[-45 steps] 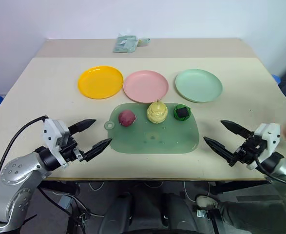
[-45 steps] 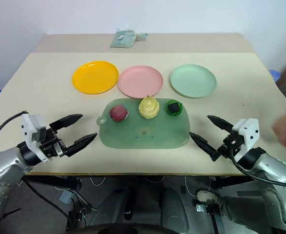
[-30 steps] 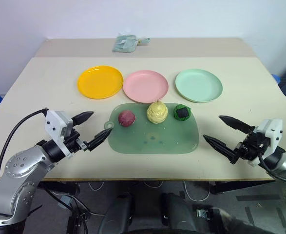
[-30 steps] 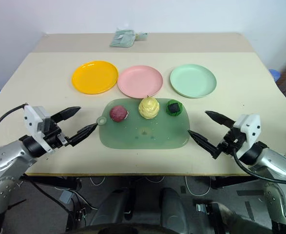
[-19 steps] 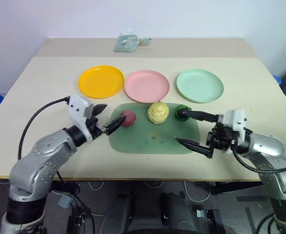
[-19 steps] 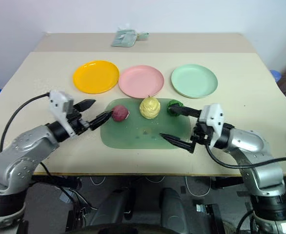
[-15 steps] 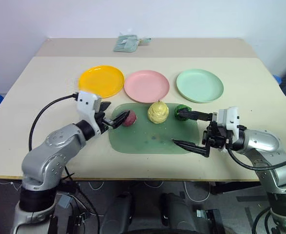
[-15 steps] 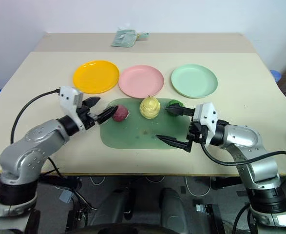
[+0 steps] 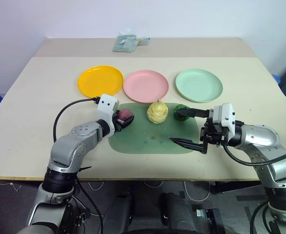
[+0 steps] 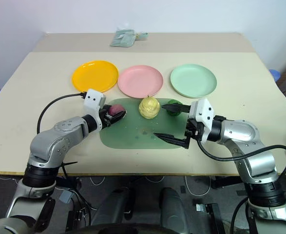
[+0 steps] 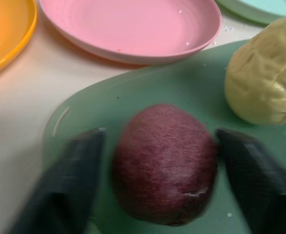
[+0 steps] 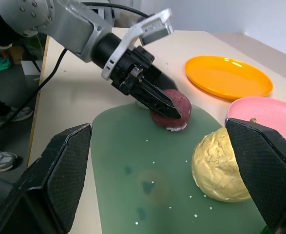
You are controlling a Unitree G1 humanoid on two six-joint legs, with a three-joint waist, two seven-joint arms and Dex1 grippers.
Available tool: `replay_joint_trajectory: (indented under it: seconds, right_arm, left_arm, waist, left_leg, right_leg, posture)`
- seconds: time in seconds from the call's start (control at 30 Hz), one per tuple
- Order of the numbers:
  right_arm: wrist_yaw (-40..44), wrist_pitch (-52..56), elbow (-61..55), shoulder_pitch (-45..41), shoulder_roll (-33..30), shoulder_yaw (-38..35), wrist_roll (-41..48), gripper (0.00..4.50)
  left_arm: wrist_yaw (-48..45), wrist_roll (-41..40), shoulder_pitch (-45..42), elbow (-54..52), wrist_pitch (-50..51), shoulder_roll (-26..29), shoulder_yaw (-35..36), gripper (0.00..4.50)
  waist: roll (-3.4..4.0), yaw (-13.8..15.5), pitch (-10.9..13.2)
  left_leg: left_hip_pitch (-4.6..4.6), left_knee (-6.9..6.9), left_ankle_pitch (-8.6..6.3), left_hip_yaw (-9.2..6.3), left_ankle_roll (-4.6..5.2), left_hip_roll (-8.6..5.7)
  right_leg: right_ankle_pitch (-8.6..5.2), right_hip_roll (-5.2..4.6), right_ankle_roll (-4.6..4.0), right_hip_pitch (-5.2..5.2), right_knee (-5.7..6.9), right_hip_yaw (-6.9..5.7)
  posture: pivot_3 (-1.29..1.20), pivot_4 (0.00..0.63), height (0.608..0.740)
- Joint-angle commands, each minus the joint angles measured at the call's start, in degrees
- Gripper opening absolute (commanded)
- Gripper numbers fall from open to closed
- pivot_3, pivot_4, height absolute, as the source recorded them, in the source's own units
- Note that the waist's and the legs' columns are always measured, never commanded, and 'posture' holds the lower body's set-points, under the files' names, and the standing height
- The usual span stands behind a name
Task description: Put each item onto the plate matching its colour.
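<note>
We see the left gripper (image 9: 124, 120) at centre-left of the head view with its fingers either side of the maroon ball (image 11: 165, 163), which sits on the left end of the green mat (image 9: 152, 141); small gaps show on both sides, so we can't tell if it's clamped. The right gripper (image 9: 187, 127) at centre-right stands wide apart holding nothing, upper finger hovering above the dark green lump (image 9: 180, 112), with the yellow lump (image 9: 157, 112) just left of it mid-mat. Yellow plate (image 9: 100, 81), pink plate (image 9: 145, 86) and mint plate (image 9: 199, 85) lie in a row above the mat.
</note>
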Motion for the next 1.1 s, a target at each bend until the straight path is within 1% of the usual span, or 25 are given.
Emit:
replay_joint_trajectory:
  seconds: [0.03, 0.2, 0.27, 0.33, 0.4, 0.5, 0.57, 0.6, 0.67, 0.77, 0.87, 0.93, 0.97, 1.0, 1.03, 1.1]
  right_arm:
    - [-1.36, 0.85, -3.87, 0.14, -1.03, -2.35, 1.37, 4.50]
    - [-2.66, 1.45, -5.49, 1.22, -1.18, -3.19, 1.46, 4.50]
    - [-3.30, 1.32, -5.60, 1.35, -0.94, -3.37, 1.20, 4.50]
    - [-4.06, 0.81, -5.23, 1.00, -0.59, -3.25, 0.54, 4.50]
    - [-4.86, 0.26, -4.62, 0.22, -0.16, -3.06, 0.03, 4.50]
    - [-7.31, -2.87, -1.64, -2.57, 1.66, -2.68, -2.78, 4.50]
    - [-8.48, -4.26, 0.77, -4.66, 2.67, -2.34, -4.28, 4.50]
    - [-8.90, -4.98, 2.50, -6.19, 3.17, -2.23, -4.99, 4.50]
    - [-9.37, -5.80, 5.08, -8.46, 3.83, -2.01, -5.87, 4.50]
    - [-9.21, -7.19, 7.29, -10.08, 4.29, -1.57, -6.97, 4.50]
    - [-9.45, -8.42, 8.79, -11.09, 4.85, -1.42, -7.89, 4.50]
    - [-9.80, -9.25, 9.08, -11.01, 5.06, -1.53, -8.54, 4.50]
    - [-9.89, -9.57, 8.95, -10.61, 5.02, -1.74, -8.74, 4.50]
    - [-10.05, -9.71, 8.71, -10.15, 5.01, -1.99, -8.84, 4.50]
    - [-10.16, -9.72, 8.47, -9.82, 5.01, -2.14, -8.88, 4.50]
    - [-10.33, -9.72, 7.92, -8.69, 4.88, -2.73, -8.72, 4.50]
  left_arm:
    - [-2.06, 2.09, -1.30, 0.65, -1.19, 0.49, -1.07, 2.32]
    - [-3.24, 2.94, -3.92, 2.03, -1.35, -0.07, 1.07, 2.32]
    - [-2.78, 3.45, -7.46, 4.00, -2.15, -0.17, 2.90, 2.32]
    - [-1.47, 5.02, -12.56, 9.45, -4.72, -0.76, 4.55, 2.32]
    - [-1.64, 6.95, -17.81, 17.07, -8.17, -1.43, 4.67, 2.32]
    - [-3.91, 10.60, -27.42, 33.34, -17.31, -4.55, 2.78, 2.32]
    - [-4.93, 13.19, -33.38, 45.51, -24.09, -7.33, 2.29, 2.32]
    - [-4.51, 14.74, -37.36, 54.06, -28.59, -9.35, 2.34, 2.32]
    - [-4.08, 17.05, -43.29, 67.12, -36.03, -12.14, 2.72, 2.32]
    - [-3.38, 18.93, -48.04, 78.78, -42.72, -14.11, 3.95, 2.32]
    - [-1.48, 20.84, -50.05, 85.26, -47.03, -15.57, 4.27, 2.32]
    - [-0.75, 21.02, -50.14, 86.60, -48.86, -16.90, 5.10, 3.11]
    - [-1.37, 20.43, -50.03, 86.37, -49.62, -17.47, 5.95, 3.43]
    - [-2.30, 19.63, -49.77, 85.67, -50.69, -17.78, 6.99, 3.92]
    - [-3.07, 19.20, -49.61, 85.19, -51.43, -17.88, 7.82, 3.92]
    - [-8.08, 18.39, -47.24, 80.94, -51.22, -17.20, 8.21, 3.92]
  waist:
    - [0.00, 0.01, 0.00]
    - [0.00, 0.12, 0.00]
    - [-0.01, 0.07, 0.01]
    - [-0.02, 0.15, 0.01]
    - [-0.04, 0.15, 0.02]
    - [-0.04, 0.18, 0.01]
    - [-0.06, 0.34, 0.02]
    - [-0.06, 0.39, 0.02]
    - [-0.13, 0.62, 0.06]
    - [-0.14, 0.49, 0.07]
    - [-0.14, -0.18, 0.07]
    - [-0.15, -0.13, 0.07]
    - [-0.15, -0.08, 0.07]
    - [-0.15, -0.09, 0.07]
    - [-0.15, -0.07, 0.07]
    - [-0.14, -0.10, 0.07]
  left_leg:
    - [0.00, 0.00, 0.00, 0.00, 0.00, 0.00]
    - [0.00, 0.03, 0.00, 0.00, 0.00, -0.01]
    - [0.00, 0.05, 0.00, 0.00, 0.00, -0.01]
    - [-0.01, 0.09, 0.00, 0.00, 0.00, -0.01]
    - [-0.02, 0.12, 0.01, -0.01, 0.00, -0.01]
    - [-0.02, 0.12, 0.01, 0.01, -0.01, -0.05]
    - [-0.02, 0.13, 0.01, 0.02, 0.00, -0.12]
    - [-0.02, 0.13, 0.02, 0.02, 0.00, -0.14]
    - [-0.03, 0.15, 0.02, 0.03, 0.02, -0.20]
    - [-0.07, 0.13, 0.00, 0.11, 0.06, -0.22]
    - [-0.10, 0.10, 0.00, 0.16, 0.06, -0.23]
    - [-0.12, 0.08, 0.00, 0.22, 0.05, -0.23]
    - [-0.14, 0.10, 0.00, 0.22, 0.06, -0.24]
    - [-0.22, 0.13, 0.00, 0.22, 0.06, -0.26]
    - [-0.30, 0.15, 0.00, 0.22, 0.07, -0.26]
    - [-0.37, 0.21, -0.01, 0.21, 0.08, -0.30]
  right_leg:
    - [0.00, 0.00, 0.00, 0.00, 0.00, 0.00]
    - [0.00, -0.02, 0.00, 0.02, 0.00, 0.00]
    - [0.00, -0.02, 0.00, 0.02, 0.01, 0.00]
    - [0.01, 0.00, 0.00, 0.01, 0.05, -0.01]
    - [0.02, 0.03, 0.01, 0.01, 0.06, -0.04]
    - [0.06, 0.10, 0.07, 0.02, 0.04, -0.09]
    - [0.18, 0.08, 0.30, 0.05, 0.02, -0.08]
    - [0.22, 0.09, 0.36, 0.06, -0.05, -0.09]
    - [0.26, 0.07, 0.43, 0.06, -0.09, -0.08]
    - [0.29, 0.02, 0.47, 0.00, -0.11, -0.06]
    - [0.29, -0.01, 0.48, -0.08, -0.06, -0.04]
    - [0.29, -0.03, 0.49, -0.15, -0.04, 0.00]
    - [0.29, -0.03, 0.49, -0.16, -0.04, 0.00]
    - [0.31, -0.04, 0.53, -0.23, -0.01, -0.01]
    - [0.34, -0.04, 0.56, -0.29, -0.02, -0.01]
    - [0.40, -0.06, 0.62, -0.33, 0.00, 0.00]
  posture:
    - [0.00, 0.150, 0.740]
    - [0.00, 0.150, 0.740]
    - [0.00, 0.150, 0.740]
    - [0.00, 0.150, 0.740]
    - [0.00, 0.150, 0.740]
    - [0.00, 0.150, 0.740]
    - [0.00, 0.150, 0.740]
    - [0.00, 0.150, 0.740]
    - [0.00, 0.150, 0.740]
    - [0.00, 0.150, 0.740]
    - [0.00, 0.150, 0.740]
    - [0.00, 0.150, 0.740]
    - [0.00, 0.150, 0.740]
    - [0.00, 0.150, 0.740]
    - [0.00, 0.150, 0.740]
    - [0.00, 0.150, 0.740]
